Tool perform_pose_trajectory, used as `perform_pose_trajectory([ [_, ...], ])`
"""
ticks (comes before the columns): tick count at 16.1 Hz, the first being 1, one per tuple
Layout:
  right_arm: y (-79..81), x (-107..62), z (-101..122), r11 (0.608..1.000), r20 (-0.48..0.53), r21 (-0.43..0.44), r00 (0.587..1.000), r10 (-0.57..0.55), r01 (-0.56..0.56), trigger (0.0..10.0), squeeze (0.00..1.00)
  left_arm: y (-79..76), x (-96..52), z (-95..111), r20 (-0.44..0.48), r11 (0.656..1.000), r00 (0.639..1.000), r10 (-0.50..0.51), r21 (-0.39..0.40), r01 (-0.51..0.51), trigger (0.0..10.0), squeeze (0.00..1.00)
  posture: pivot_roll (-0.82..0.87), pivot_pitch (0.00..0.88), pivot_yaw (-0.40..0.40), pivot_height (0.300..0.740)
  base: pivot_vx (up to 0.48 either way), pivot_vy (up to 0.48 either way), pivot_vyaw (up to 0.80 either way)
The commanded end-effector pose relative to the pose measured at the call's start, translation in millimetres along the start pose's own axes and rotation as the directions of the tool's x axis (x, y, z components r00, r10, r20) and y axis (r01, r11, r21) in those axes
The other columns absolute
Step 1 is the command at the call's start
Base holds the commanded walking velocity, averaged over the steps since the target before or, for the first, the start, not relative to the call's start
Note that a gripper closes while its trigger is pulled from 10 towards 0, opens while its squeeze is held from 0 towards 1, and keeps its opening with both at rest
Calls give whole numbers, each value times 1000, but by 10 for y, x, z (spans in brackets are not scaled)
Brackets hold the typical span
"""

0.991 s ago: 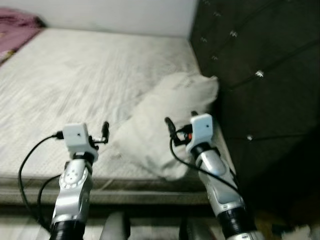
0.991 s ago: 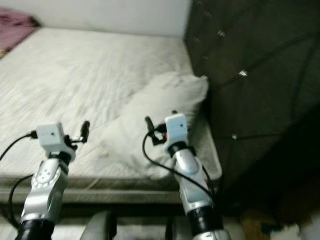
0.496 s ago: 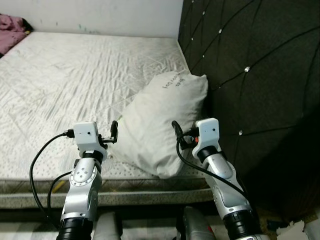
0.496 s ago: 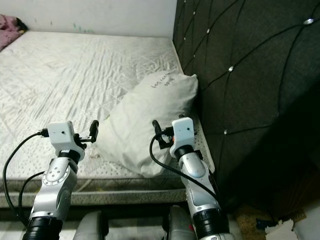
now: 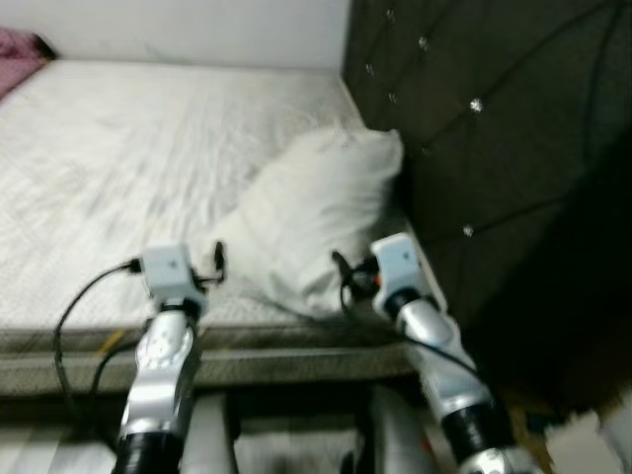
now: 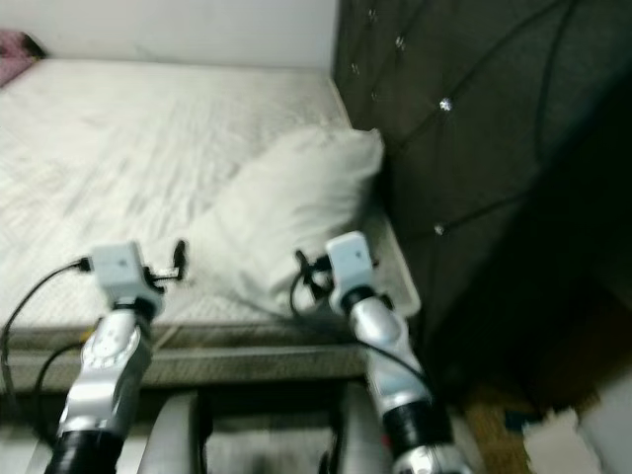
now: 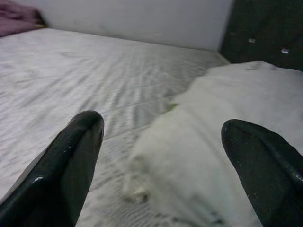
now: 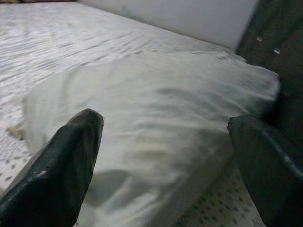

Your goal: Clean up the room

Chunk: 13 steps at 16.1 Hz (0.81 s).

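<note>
A white pillow (image 5: 316, 207) lies on the bed's mattress (image 5: 109, 148), leaning against the dark tufted headboard (image 5: 474, 128). My left gripper (image 5: 214, 262) hovers over the mattress's front edge, just left of the pillow's near corner. It is open, and in the left wrist view the pillow (image 7: 222, 142) lies ahead between its fingers (image 7: 71, 156). My right gripper (image 5: 343, 272) is at the pillow's near right end, open, with the pillow (image 8: 156, 104) close in front of its fingers (image 8: 71, 161). Neither gripper holds anything.
A purple cloth (image 5: 20, 44) lies at the bed's far left corner by the white wall (image 5: 197, 30). The bed's front edge (image 5: 257, 355) runs just below my arms. Pale litter (image 5: 583, 434) lies on the dark floor at the lower right.
The whole picture has shifted and blurred, so the camera has moved. Both grippers stay open near the pillow's front end, and the pillow lies as before.
</note>
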State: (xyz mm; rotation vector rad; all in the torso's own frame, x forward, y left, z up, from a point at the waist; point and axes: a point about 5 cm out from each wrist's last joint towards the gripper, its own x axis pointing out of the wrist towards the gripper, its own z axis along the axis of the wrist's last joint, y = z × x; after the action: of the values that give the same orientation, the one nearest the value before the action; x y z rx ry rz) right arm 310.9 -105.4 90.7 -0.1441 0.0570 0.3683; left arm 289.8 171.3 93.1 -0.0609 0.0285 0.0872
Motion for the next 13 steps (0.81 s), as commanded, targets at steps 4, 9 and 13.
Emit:
perform_pose_trajectory([
  [4, 2, 125, 14, 1000, -40, -13, 999, -5, 4, 10000, 0, 20, -22, -6, -12, 1000, 1000, 12, 6, -12, 10000, 0, 41, 0, -39, 575, 0, 0, 0],
  [9, 1, 119, -9, 1000, -36, 20, 999, -10, 10, 10000, 0, -23, -38, 20, 3, 999, 999, -45, -22, 45, 10000, 0, 40, 0, -38, 565, 0, 0, 0],
  [13, 7, 123, -9, 1000, -30, 17, 999, -10, 11, 10000, 0, -26, -25, 28, 2, 998, 999, -50, -24, 50, 10000, 0, 39, 0, -36, 545, 197, 0, 0],
])
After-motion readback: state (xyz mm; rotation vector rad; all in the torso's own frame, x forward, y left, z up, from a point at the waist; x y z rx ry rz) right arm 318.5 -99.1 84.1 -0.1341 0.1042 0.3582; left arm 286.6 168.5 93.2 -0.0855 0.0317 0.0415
